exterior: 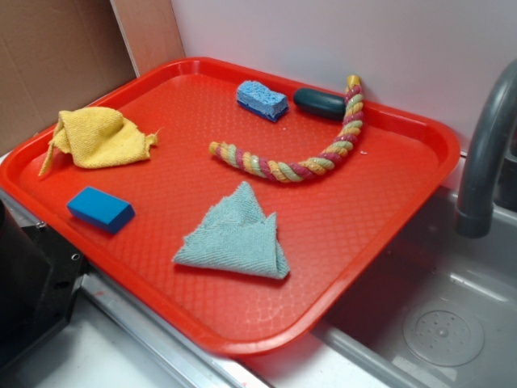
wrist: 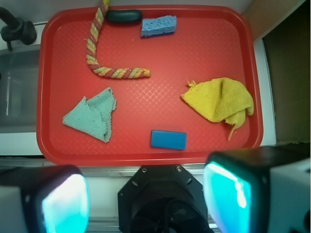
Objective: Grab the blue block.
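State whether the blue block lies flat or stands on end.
Flat. The blue block rests on a broad face on the red tray, its top level and its long edge horizontal.

Block point(exterior: 100, 208) on tray point(exterior: 347, 242), before cloth point(exterior: 101, 137)

No text, label, brand, number or sign can be read in either view.
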### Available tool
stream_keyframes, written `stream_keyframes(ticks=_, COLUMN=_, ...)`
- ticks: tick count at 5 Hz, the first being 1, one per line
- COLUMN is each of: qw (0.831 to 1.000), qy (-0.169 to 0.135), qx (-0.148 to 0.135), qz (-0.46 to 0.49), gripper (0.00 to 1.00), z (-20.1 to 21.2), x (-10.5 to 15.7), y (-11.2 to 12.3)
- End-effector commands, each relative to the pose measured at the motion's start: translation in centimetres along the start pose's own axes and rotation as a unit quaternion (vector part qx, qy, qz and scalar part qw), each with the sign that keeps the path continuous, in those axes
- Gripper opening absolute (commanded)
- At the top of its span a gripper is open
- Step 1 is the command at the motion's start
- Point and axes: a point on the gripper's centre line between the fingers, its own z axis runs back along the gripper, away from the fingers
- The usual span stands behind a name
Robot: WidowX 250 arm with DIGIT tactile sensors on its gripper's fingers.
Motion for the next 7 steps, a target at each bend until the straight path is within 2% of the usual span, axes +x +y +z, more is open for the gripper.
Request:
stream_keyframes(ticks=1, qw=1.000, qy=0.000, qx=0.000, qz=0.000, gripper=1.00, z=0.0, x=0.0, y=0.0)
stream_keyframes(ticks=2, qw=0.991, qy=-0.030, qx=-0.034, qz=-0.123, gripper=1.00, z=-2.6, x=0.6, y=0.7)
stream_keyframes(ticks=3, qw=0.968, qy=-0.028, qx=-0.020, qz=-0.249, gripper=1.00, z=-3.2, x=1.3, y=0.0)
stream_keyframes(ticks=4, qw=0.929, qy=0.012, qx=-0.028, qz=-0.368, gripper=1.00, z=-6.9, x=0.6, y=0.8)
stream_keyframes(ticks=7, qw=0.929, qy=0.012, qx=-0.028, qz=-0.368, gripper=1.00, z=-6.9, x=0.6, y=0.8)
